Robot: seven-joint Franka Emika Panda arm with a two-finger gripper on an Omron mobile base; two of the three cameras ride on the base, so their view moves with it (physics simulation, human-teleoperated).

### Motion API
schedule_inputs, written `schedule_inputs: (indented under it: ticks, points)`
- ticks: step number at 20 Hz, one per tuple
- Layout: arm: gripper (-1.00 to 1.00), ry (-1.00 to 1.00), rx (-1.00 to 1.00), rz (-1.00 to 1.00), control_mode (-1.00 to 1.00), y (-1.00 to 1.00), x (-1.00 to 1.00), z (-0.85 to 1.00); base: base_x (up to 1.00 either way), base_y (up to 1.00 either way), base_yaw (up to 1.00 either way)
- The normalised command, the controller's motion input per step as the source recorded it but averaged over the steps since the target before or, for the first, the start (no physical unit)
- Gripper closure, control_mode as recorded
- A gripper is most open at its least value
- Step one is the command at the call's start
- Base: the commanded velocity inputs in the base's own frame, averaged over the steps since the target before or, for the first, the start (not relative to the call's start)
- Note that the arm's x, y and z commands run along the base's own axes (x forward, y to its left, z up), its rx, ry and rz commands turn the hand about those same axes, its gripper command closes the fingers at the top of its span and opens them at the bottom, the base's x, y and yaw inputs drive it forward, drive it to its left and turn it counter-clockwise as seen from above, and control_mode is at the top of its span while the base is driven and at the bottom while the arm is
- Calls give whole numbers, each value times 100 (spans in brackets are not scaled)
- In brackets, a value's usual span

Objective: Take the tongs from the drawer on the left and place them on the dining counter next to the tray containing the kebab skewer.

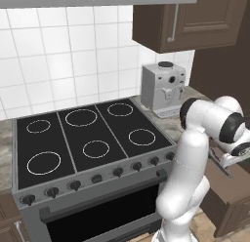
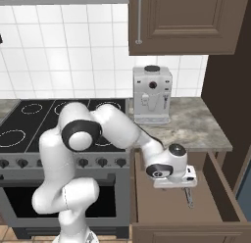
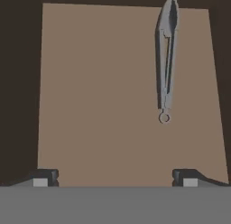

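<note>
The top drawer [image 2: 164, 210] stands pulled out under the small marbled counter, its light brown floor [image 3: 103, 92] bare apart from the tongs. The tongs [image 3: 166, 60] are slim grey metal and lie flat on that floor, ring end toward me and pointed end away. In the hand view they lie above and inside the right fingertip [image 3: 187, 177]. My gripper [image 3: 115, 178] hovers over the drawer, open, with nothing between its fingers. From the right base view the gripper [image 2: 177, 184] hangs just above the drawer, with the tongs [image 2: 188, 199] lying just below its right end.
A silver coffee machine [image 2: 152, 94] stands on the small marbled counter [image 2: 201, 127] right above the drawer. A black stove [image 1: 85, 138] with knobs is to the left. A brown wall cabinet [image 2: 184, 21] hangs overhead, and a tall dark panel [image 2: 230, 90] closes the right side.
</note>
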Motion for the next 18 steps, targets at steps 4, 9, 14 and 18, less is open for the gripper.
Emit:
schedule_inputs:
  ticks: [4, 9, 14, 18]
  points:
    - [-100, 0, 0, 1, -100, -5, 5, -2, 0, 0, 0]
    - [-100, 0, 0, 0, -100, -14, 14, -8, 0, 0, 0]
    - [-100, 0, 2, 0, -100, -35, 31, -12, 0, 0, 0]
    - [-100, 0, 13, 3, -100, -87, 22, -5, 0, 0, 0]
